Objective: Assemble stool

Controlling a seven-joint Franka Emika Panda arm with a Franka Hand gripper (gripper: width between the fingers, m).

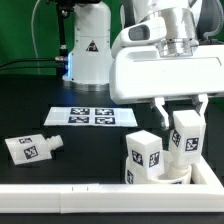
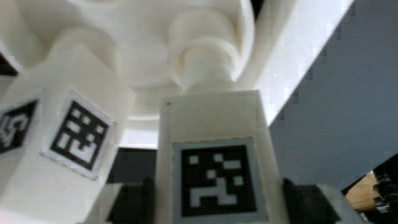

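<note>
Tool (image 1: 184,116) straddles an upright leg (image 1: 186,138) on the seat (image 1: 174,179) and clamps it. Second leg (image 1: 143,156) stands at eight o'clock.

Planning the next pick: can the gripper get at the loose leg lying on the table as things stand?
Probably yes, but not immediately. The loose leg lies alone on the table with nothing over it; the gripper straddles an upright leg on the seat and must clear it first.
</note>
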